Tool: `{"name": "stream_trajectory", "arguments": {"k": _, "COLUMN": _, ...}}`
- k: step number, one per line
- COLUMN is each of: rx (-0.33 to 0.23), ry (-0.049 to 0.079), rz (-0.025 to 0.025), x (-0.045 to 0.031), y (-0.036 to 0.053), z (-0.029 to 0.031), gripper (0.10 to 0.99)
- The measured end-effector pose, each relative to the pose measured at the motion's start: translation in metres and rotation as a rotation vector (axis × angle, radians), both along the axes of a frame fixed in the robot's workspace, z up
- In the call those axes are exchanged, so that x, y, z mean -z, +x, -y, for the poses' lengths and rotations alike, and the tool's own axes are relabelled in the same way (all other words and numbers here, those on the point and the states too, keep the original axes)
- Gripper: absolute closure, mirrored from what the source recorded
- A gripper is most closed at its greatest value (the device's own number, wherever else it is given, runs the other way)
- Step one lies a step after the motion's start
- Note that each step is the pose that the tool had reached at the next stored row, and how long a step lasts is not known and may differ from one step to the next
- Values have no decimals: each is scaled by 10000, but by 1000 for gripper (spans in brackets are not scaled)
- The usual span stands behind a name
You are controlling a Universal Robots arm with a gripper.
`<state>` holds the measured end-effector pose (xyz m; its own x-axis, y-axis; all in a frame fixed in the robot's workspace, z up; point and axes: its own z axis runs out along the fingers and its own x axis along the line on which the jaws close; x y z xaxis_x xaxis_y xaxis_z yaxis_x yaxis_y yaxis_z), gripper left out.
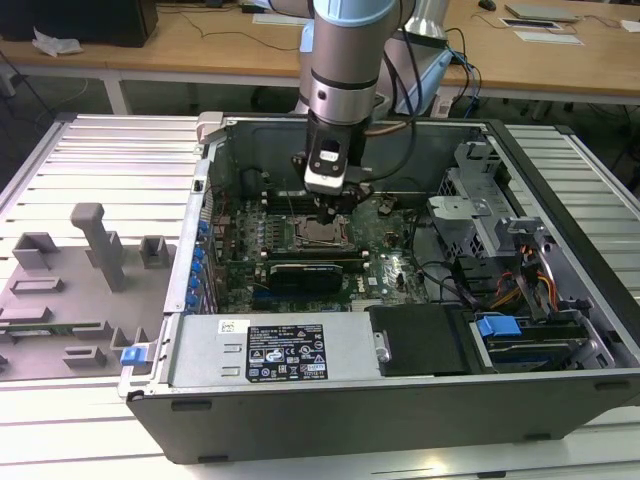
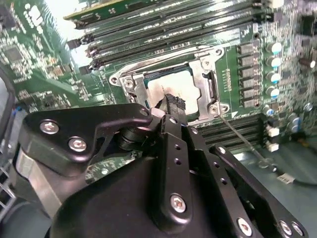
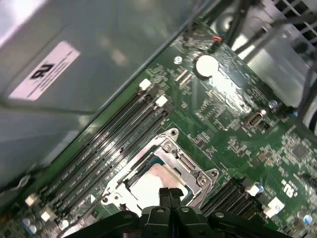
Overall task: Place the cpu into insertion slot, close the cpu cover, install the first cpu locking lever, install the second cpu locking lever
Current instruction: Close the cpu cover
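The cpu (image 2: 168, 83) lies flat in the insertion slot (image 1: 320, 236) on the green board, its dull silver top showing. Around it the silver cpu cover (image 2: 204, 74) lies down flat, the chip visible through its window. In the first wrist view the cpu (image 3: 151, 182) and the cpu cover (image 3: 174, 154) sit just beyond the fingertips. My gripper (image 2: 173, 103) is shut with nothing between its fingers, its tips close above the chip's edge. A thin metal lever rod (image 2: 243, 141) slants away from one socket corner. In the exterior view the gripper (image 1: 322, 212) hangs straight over the socket.
Long black memory slots (image 2: 163, 29) flank the socket on both sides. A black card (image 1: 310, 270) lies just in front of the socket in the exterior view. The open case's walls (image 1: 330, 395), drive cage (image 1: 470, 215) and cables (image 1: 530, 275) ring the board.
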<state>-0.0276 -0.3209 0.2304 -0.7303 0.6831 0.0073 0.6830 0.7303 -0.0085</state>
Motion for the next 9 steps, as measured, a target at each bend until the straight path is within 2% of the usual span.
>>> {"name": "stream_trajectory", "arguments": {"k": 9, "rx": -1924, "ry": -35, "rz": -1, "x": 6, "y": 0, "z": 0, "gripper": 980}}
